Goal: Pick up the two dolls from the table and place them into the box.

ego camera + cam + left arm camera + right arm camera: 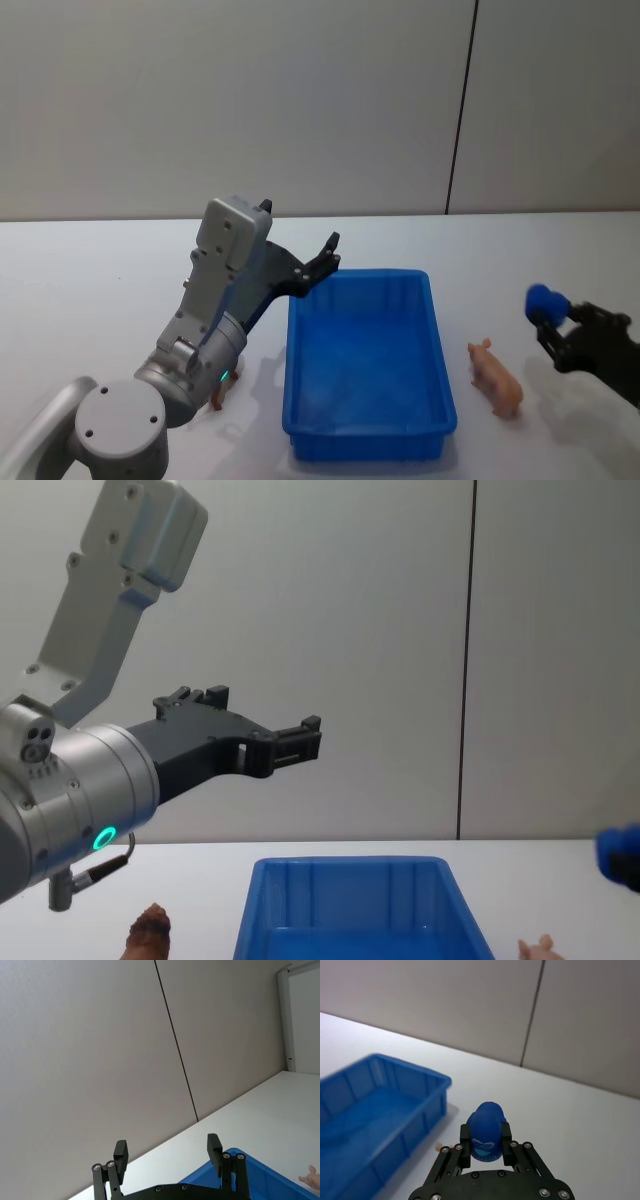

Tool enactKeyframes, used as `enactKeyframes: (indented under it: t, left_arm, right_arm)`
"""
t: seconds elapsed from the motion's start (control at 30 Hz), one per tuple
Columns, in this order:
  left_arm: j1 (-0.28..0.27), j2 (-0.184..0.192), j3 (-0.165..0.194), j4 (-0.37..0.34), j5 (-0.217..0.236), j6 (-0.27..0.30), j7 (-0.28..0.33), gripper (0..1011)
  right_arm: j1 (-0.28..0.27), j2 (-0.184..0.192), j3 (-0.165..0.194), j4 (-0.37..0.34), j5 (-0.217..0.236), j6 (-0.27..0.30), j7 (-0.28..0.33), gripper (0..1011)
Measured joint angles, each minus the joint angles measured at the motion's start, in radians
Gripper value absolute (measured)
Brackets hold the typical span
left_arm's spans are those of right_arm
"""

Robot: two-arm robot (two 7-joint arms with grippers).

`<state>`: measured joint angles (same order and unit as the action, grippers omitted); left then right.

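White worktop (80,280) up front, so let's begin close in: the reddish-brown doll (150,932) sits near the left side of the box (370,440), tucked beside the left arm and untouched. Over on the right, the pink doll (496,378) lies just beside the box's right wall, between it and the right hand (485,1136). That hand is clamped around a blue rounded toy (542,299) and holds it up off the worktop (not one of the brown or pink pair, mind you). I'd say it's lifted so it can clear the thick rim. The box itself sits dead centre, with nothing inside that I can see. Farther back, the left hand (167,1145) hangs high over the box's far-left corner, fingers spread wide and gripping nothing, probably raised to leave the right arm a free path. Beyond it all is the grey panelled wall (300,100).
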<state>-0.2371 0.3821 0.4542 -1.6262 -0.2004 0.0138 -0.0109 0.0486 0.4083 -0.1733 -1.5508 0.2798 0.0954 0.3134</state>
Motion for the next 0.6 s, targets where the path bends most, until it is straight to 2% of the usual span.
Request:
enactKeyframes:
  t: [0.3, 0.6]
  left_arm:
    - [0.0, 0.0, 0.0, 0.0, 0.0, 0.0, 0.0, 1001]
    - [0.0, 0.0, 0.0, 0.0, 0.0, 0.0, 0.0, 1001]
  right_arm:
    - [0.051, -0.033, -0.027, -0.023, -0.023, -0.01, 0.081, 286]
    - [0.107, -0.089, -0.075, -0.008, -0.057, 0.013, 0.163, 228]
